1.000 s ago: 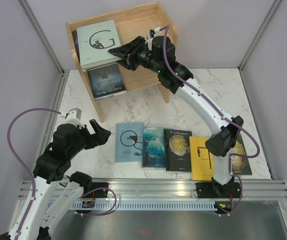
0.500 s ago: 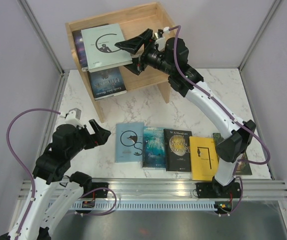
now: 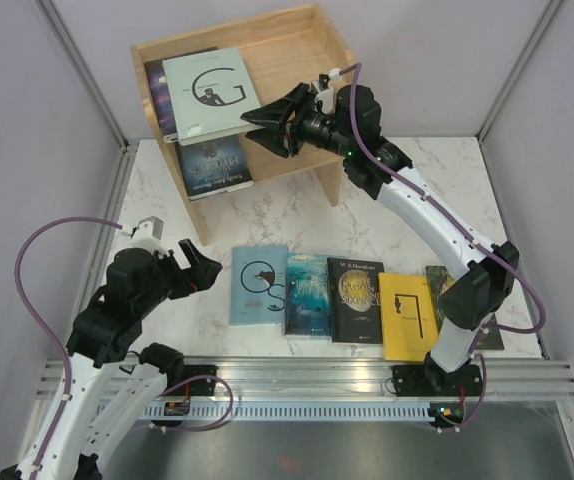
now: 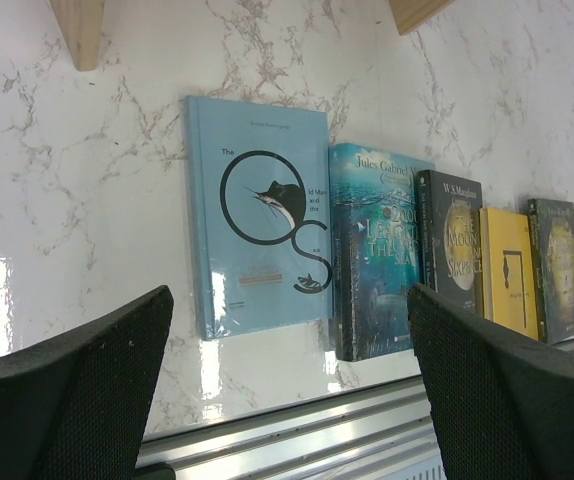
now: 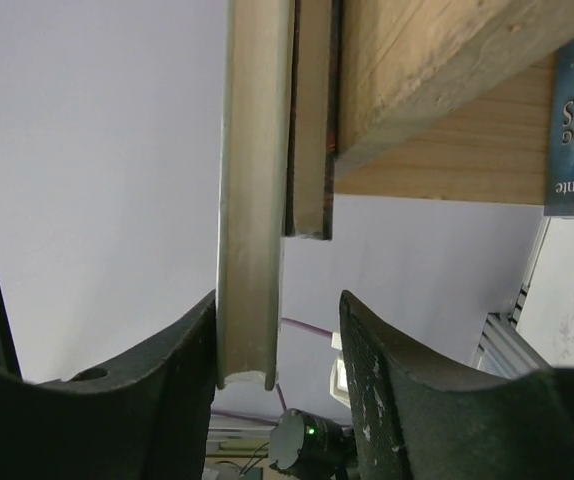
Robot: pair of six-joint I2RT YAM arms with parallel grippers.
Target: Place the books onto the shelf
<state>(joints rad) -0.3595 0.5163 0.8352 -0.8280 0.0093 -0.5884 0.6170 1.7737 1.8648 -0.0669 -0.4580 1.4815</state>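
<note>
The wooden shelf (image 3: 289, 42) stands at the back of the table. A white "G" book (image 3: 212, 92) lies on its top tier over a dark book (image 3: 157, 85), and a dark blue book (image 3: 214, 165) sits on the lower tier. My right gripper (image 3: 259, 128) is open at the G book's right edge. In the right wrist view that pale edge (image 5: 252, 200) runs between the fingers of the right gripper (image 5: 279, 300), against the left one and apart from the right one. My left gripper (image 3: 192, 268) hangs open and empty left of the pale blue book (image 3: 259, 284).
A row of books lies on the marble near the front: pale blue, teal (image 3: 307, 294), black (image 3: 355, 299), yellow (image 3: 404, 315), and a green-gold one (image 3: 485, 322) mostly behind the right arm. A metal rail (image 3: 307, 378) runs along the near edge. Grey walls close both sides.
The right gripper opened wider at the G book and moved a little to the right. The left arm has not moved.
</note>
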